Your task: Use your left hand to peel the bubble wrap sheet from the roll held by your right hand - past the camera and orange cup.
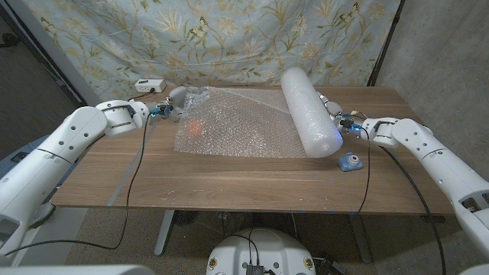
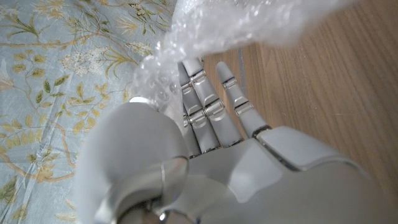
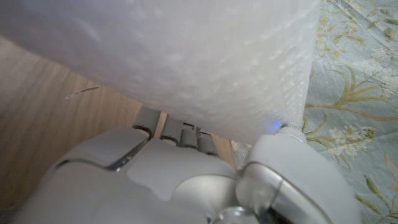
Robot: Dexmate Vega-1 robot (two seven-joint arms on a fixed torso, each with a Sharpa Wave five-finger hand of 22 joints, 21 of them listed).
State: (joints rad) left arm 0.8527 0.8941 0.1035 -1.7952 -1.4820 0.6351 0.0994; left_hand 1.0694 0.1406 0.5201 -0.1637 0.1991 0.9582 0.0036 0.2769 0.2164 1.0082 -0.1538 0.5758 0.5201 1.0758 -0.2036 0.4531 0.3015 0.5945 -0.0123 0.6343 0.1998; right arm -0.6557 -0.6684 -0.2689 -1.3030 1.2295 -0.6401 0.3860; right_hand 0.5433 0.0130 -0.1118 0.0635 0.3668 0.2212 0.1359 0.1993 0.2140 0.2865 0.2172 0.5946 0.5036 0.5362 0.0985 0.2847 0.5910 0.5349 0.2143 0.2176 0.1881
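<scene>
Left hand point(image 1: 174, 103) pinches the free edge of the bubble wrap sheet point(image 1: 237, 122); right hand point(image 1: 341, 122) presses against the roll point(image 1: 309, 111).
Sheet lies spread on the table point(image 1: 229, 179) between the hands. Orange cup point(image 1: 195, 127) shows under it near the left hand (blurred). Blue camera point(image 1: 350, 162) sits just beside the right hand.

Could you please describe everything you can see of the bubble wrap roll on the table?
The bubble wrap roll is a thick, whitish translucent cylinder with rounded ends, lying on its side on the wooden table, angled from the far edge toward the right hand, which holds its near end. A loose sheet runs from it across the table to the left hand, which grips its far corner.
</scene>
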